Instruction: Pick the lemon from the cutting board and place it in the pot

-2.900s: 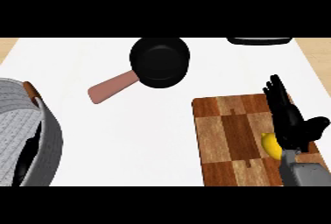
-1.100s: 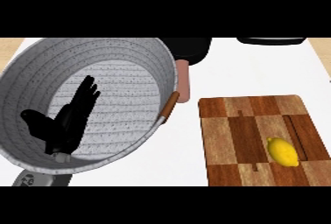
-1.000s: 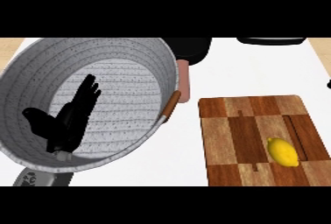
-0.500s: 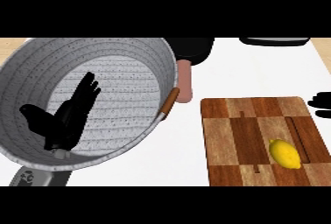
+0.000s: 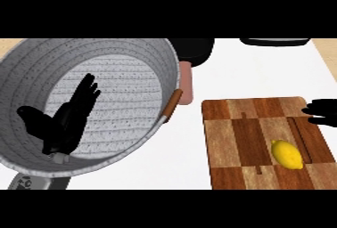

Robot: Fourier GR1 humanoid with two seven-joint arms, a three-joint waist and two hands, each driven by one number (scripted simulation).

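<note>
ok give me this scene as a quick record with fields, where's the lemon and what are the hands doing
lemon: lying on the cutting board, toward its near right part, not held
cutting board: on the counter, right side
grey pot: large, at left, no lemon in it
left hand: open, fingers straight, showing across the pot's opening
right hand: at the view's right edge by the board's far corner, apart from the lemon
black pan: behind the pot, mostly hidden
task state: lemon not yet picked
</note>
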